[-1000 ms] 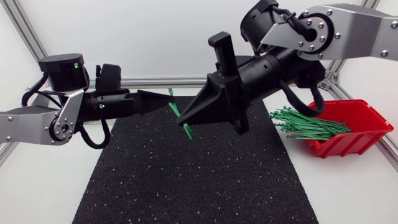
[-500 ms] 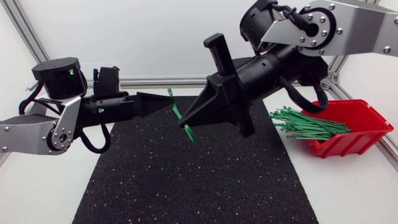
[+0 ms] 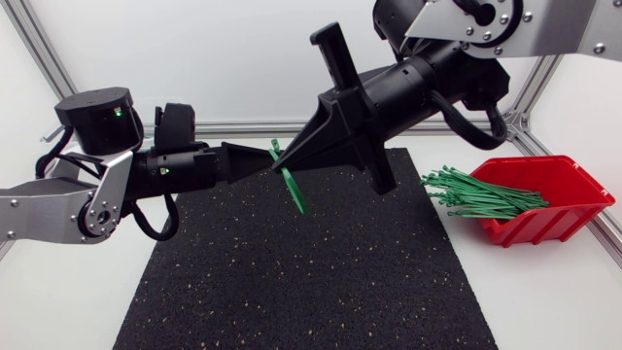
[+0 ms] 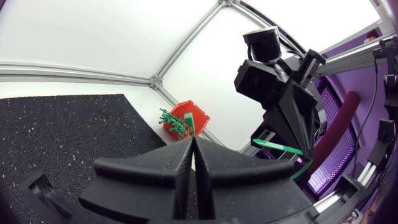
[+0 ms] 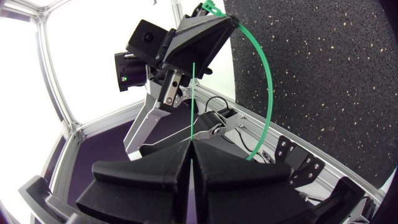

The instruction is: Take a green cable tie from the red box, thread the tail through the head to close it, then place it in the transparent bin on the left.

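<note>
One green cable tie [image 3: 293, 194] hangs above the black mat, held at mid-table by both grippers. My left gripper [image 3: 266, 158] comes in from the left and is shut on the tie's upper end. My right gripper [image 3: 289, 173] points down-left from the right and is shut on the strap, tip to tip with the left one. In the right wrist view the tie [image 5: 268, 81] bends in an arc from the left gripper [image 5: 214, 25] back past my right gripper [image 5: 193, 142]. The red box [image 3: 559, 194] holds a bundle of green ties [image 3: 476, 194]. No transparent bin shows.
The black mat [image 3: 292, 282] covers the middle of the white table. The red box stands at the right edge, with its ties sticking out toward the mat. An aluminium frame rail [image 3: 233, 127] runs along the back.
My left gripper has moved right and my right gripper has risen, so the two tips have come closer together. The tie has lifted with them.
</note>
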